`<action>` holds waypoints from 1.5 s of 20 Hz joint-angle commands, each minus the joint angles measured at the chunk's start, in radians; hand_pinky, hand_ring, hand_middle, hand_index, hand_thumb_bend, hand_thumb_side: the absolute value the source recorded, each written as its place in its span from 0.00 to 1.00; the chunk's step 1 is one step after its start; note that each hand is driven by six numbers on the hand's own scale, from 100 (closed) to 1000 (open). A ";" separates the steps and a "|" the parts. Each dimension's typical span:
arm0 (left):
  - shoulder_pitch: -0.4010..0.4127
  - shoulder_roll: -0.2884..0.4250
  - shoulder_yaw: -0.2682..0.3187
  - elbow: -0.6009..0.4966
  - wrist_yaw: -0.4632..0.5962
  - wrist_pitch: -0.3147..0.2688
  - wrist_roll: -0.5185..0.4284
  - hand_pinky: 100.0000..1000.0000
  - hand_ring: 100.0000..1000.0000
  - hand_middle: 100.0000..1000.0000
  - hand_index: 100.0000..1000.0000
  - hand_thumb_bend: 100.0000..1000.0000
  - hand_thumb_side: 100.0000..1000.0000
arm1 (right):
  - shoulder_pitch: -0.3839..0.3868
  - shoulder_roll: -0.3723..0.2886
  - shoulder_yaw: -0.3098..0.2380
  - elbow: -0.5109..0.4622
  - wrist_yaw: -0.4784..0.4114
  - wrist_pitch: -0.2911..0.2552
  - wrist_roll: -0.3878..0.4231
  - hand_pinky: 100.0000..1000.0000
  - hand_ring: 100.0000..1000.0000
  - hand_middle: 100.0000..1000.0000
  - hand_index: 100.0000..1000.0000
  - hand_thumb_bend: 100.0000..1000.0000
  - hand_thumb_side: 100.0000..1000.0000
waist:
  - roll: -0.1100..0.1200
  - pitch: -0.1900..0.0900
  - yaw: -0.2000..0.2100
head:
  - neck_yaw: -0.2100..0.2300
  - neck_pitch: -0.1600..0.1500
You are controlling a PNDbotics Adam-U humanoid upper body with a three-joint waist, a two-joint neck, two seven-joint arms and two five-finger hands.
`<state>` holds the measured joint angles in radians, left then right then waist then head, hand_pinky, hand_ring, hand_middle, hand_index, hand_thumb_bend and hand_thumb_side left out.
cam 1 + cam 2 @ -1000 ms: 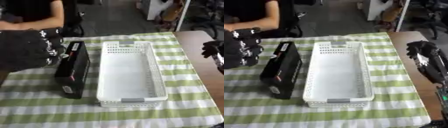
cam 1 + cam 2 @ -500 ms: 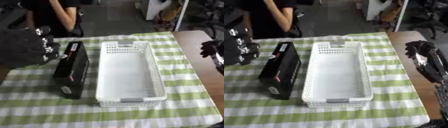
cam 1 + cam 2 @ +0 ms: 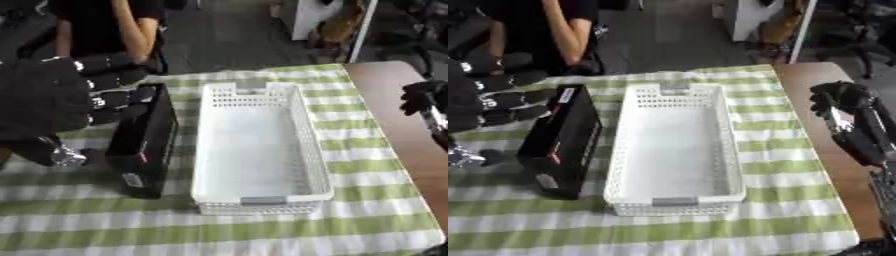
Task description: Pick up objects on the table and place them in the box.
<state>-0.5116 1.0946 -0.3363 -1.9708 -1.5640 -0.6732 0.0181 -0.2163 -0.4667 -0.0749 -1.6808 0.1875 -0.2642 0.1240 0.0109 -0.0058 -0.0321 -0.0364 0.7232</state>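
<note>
Left hand (image 3: 61, 100) beside black box (image 3: 144, 142), perhaps touching

Your left hand (image 3: 52, 100) hovers beside the black box (image 3: 560, 142); right of that, the basket (image 3: 262, 200) stands open from above.

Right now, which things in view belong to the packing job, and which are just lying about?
Part of the job:
- black box, standing on the table left of the basket
- white basket, with nothing in it
- left hand, fingers spread beside the black box

Just there:
- green striped tablecloth
- right hand, fingers curled, over the bare table edge
</note>
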 commanded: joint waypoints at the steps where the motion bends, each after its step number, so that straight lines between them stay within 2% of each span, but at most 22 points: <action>1: -0.006 0.029 0.023 -0.005 0.013 -0.009 -0.022 1.00 1.00 1.00 1.00 1.00 0.97 | -0.005 -0.026 -0.011 -0.008 0.001 0.000 0.004 0.46 0.49 0.52 0.69 0.17 0.74 | 0.001 -0.009 -0.001 | -0.012 -0.016; 5: -0.004 0.033 0.021 -0.012 0.005 -0.019 -0.045 1.00 1.00 1.00 1.00 1.00 0.91 | -0.004 -0.027 -0.011 -0.008 0.001 0.000 0.005 0.46 0.49 0.52 0.69 0.17 0.74 | 0.001 -0.009 -0.001 | -0.011 -0.016; 7: -0.001 0.042 0.011 -0.016 -0.007 -0.034 -0.040 1.00 1.00 1.00 1.00 1.00 0.84 | -0.003 -0.029 -0.011 -0.007 0.002 0.000 0.007 0.46 0.49 0.52 0.69 0.17 0.74 | 0.004 -0.010 -0.001 | -0.012 -0.015; 12: 0.010 0.103 -0.063 0.038 -0.080 -0.122 0.037 1.00 1.00 1.00 1.00 1.00 0.91 | 0.012 -0.065 -0.016 -0.002 0.008 0.002 0.005 0.46 0.49 0.52 0.69 0.17 0.73 | 0.045 -0.015 0.010 | -0.016 -0.022; 16: 0.024 0.110 -0.085 0.091 -0.131 -0.156 0.115 1.00 1.00 1.00 1.00 1.00 0.93 | 0.022 -0.072 -0.018 -0.002 0.008 0.003 0.006 0.45 0.49 0.52 0.69 0.17 0.73 | 0.065 -0.015 0.016 | -0.011 -0.022; 21: 0.024 0.096 -0.092 0.130 -0.172 -0.168 0.184 1.00 1.00 1.00 1.00 1.00 0.92 | 0.025 -0.073 -0.022 -0.001 0.008 0.005 0.005 0.45 0.49 0.52 0.69 0.17 0.73 | 0.067 -0.014 0.016 | -0.004 -0.022; 25: 0.004 0.076 -0.088 0.129 -0.192 -0.149 0.225 1.00 1.00 1.00 1.00 1.00 0.87 | 0.026 -0.070 -0.022 -0.002 0.008 0.006 0.004 0.45 0.49 0.51 0.69 0.17 0.73 | 0.066 -0.014 0.019 | -0.009 -0.024; 28: -0.012 0.054 -0.095 0.109 -0.155 -0.152 0.285 1.00 1.00 1.00 1.00 1.00 0.85 | 0.026 -0.068 -0.021 -0.002 0.007 0.005 0.006 0.45 0.49 0.51 0.69 0.17 0.72 | 0.065 -0.014 0.020 | -0.015 -0.026; 30: -0.020 0.039 -0.110 0.111 -0.076 -0.183 0.317 0.98 1.00 0.97 1.00 1.00 0.84 | 0.025 -0.066 -0.020 -0.002 0.006 0.005 0.007 0.45 0.49 0.51 0.69 0.17 0.72 | 0.064 -0.014 0.019 | -0.017 -0.027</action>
<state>-0.5169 1.1219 -0.4491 -1.8531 -1.6727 -0.8444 0.3094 -0.1887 -0.5110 -0.0861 -1.6738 0.1955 -0.2594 0.1284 0.0786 -0.0115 -0.0139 -0.0446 0.7076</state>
